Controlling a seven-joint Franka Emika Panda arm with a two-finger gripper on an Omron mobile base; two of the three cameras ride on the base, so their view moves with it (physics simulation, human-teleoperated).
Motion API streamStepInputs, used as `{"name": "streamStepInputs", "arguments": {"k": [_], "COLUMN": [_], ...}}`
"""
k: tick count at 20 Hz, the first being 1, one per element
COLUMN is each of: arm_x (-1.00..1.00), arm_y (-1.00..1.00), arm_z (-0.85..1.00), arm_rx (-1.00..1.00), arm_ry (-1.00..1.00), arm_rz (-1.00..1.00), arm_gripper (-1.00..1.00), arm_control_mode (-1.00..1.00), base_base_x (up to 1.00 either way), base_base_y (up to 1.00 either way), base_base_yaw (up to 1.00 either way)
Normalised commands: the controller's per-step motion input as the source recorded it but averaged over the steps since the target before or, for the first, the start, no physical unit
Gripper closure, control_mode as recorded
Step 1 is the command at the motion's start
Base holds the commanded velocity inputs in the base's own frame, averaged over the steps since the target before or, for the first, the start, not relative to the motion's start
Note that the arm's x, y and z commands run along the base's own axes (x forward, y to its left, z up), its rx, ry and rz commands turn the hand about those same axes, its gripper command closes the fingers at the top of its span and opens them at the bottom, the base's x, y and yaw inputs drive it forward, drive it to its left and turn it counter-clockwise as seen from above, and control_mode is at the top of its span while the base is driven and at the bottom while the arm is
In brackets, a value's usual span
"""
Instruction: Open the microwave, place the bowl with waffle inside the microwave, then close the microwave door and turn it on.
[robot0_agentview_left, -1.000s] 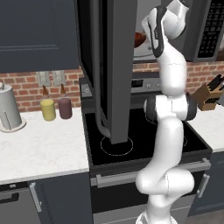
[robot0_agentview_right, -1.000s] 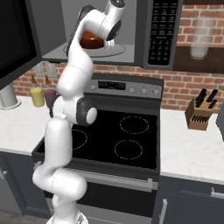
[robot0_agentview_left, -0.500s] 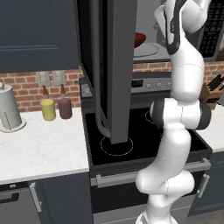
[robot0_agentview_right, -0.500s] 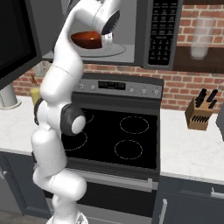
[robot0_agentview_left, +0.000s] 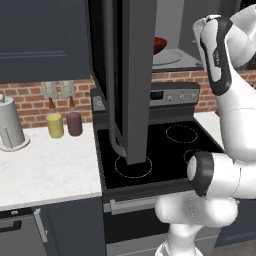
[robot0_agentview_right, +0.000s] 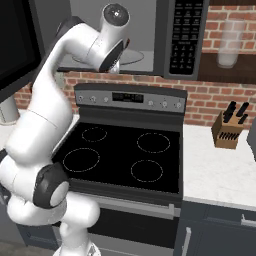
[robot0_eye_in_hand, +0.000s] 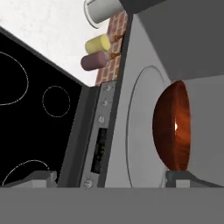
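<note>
The microwave (robot0_agentview_right: 185, 35) hangs above the stove, and its door (robot0_agentview_left: 132, 75) stands swung wide open toward me. The reddish-brown bowl (robot0_eye_in_hand: 173, 131) rests on the glass turntable (robot0_eye_in_hand: 138, 131) inside the cavity; its rim also peeks past the door edge in the left base view (robot0_agentview_left: 159, 45). From these angles the waffle is hidden in the bowl. My gripper (robot0_eye_in_hand: 109, 179) is open and empty, just in front of the cavity. The bowl lies beyond its right fingertip (robot0_eye_in_hand: 183, 177), apart from it. My arm covers the bowl in the right base view.
The black stove top (robot0_agentview_right: 125, 150) lies under the microwave, with its control strip (robot0_agentview_right: 130, 97) behind. A knife block (robot0_agentview_right: 229, 129) stands on the right counter. A yellow canister (robot0_agentview_left: 55, 125), a maroon one (robot0_agentview_left: 74, 123) and a white paper towel roll (robot0_agentview_left: 10, 127) stand on the left counter.
My hand has drawn back out of the microwave cavity toward the base. The bowl has stayed on the turntable. The gripper has stayed open.
</note>
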Motion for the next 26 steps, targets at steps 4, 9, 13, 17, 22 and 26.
{"name": "streamStepInputs", "arguments": {"k": [4, 9, 13, 17, 22, 26], "arm_x": [-1.00, -1.00, -1.00, -1.00, -1.00, -1.00], "arm_y": [0.03, 0.01, 0.00, 0.00, 0.00, 0.10], "arm_z": [-0.02, 0.25, 0.32, 0.26, 0.11, 0.00], "arm_rx": [0.00, -0.01, -0.07, -0.06, -0.03, -0.02], "arm_ry": [-0.17, 0.00, 0.00, 0.00, 0.00, 0.00], "arm_rz": [-0.19, -0.15, -0.02, -0.01, -0.05, 0.00], "arm_gripper": [-1.00, -1.00, -1.00, -1.00, -1.00, -1.00], "arm_control_mode": [-1.00, -1.00, -1.00, -1.00, -1.00, -1.00], "base_base_x": [0.00, 0.00, 0.00, 0.00, 0.00, 0.00], "base_base_y": [0.00, 0.00, 0.00, 0.00, 0.00, 0.00], "base_base_yaw": [0.00, 0.00, 0.00, 0.00, 0.00, 0.00]}}
